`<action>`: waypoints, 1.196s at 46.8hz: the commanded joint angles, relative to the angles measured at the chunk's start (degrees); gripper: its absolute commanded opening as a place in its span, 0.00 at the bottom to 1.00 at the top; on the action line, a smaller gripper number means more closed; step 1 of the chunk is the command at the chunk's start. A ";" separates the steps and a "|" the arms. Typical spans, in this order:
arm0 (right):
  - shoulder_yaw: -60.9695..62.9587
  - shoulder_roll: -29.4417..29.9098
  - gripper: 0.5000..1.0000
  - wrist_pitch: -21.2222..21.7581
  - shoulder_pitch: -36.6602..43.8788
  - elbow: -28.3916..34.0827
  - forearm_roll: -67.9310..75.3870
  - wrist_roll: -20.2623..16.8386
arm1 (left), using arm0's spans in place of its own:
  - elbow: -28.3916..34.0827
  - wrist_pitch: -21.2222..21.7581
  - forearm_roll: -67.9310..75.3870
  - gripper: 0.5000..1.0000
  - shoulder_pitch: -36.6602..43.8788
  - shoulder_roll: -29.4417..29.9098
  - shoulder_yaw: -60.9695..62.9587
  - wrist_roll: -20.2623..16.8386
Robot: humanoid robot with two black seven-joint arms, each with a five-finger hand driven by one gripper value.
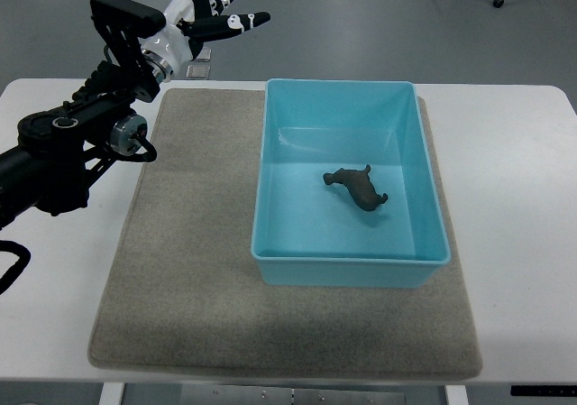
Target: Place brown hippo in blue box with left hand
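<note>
From the top view, the brown hippo [357,188] lies on the floor of the blue box [424,166], a little right of the middle, touching none of the walls. The box stands on a grey mat [189,270], towards the mat's right half, and the mat covers most of the white worktop [518,197]. The left hand [209,8] is raised beyond the worktop's far edge, left of the middle, well apart from the box, its fingers spread and holding nothing. Its black arm [72,143] reaches in from the left edge.
</note>
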 commanded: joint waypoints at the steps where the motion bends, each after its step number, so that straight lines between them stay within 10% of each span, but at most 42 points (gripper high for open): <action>1: 0.00 0.00 0.87 0.01 0.00 -0.03 0.00 0.01 | 5.56 -6.89 -5.31 0.99 0.17 0.07 -0.20 0.03; 13: 0.00 0.00 0.87 0.01 0.00 -0.03 0.00 -0.07 | 14.10 -13.76 -8.13 0.99 0.08 -0.02 -0.46 1.16; 28: 0.00 0.00 0.87 0.01 0.00 0.06 0.00 0.01 | 17.87 -10.69 -19.46 0.99 -1.15 0.15 -2.13 17.07; 56: 0.00 0.00 0.87 0.01 0.00 -0.03 0.00 0.01 | 18.84 -14.28 -24.21 0.99 3.68 0.33 -11.71 17.78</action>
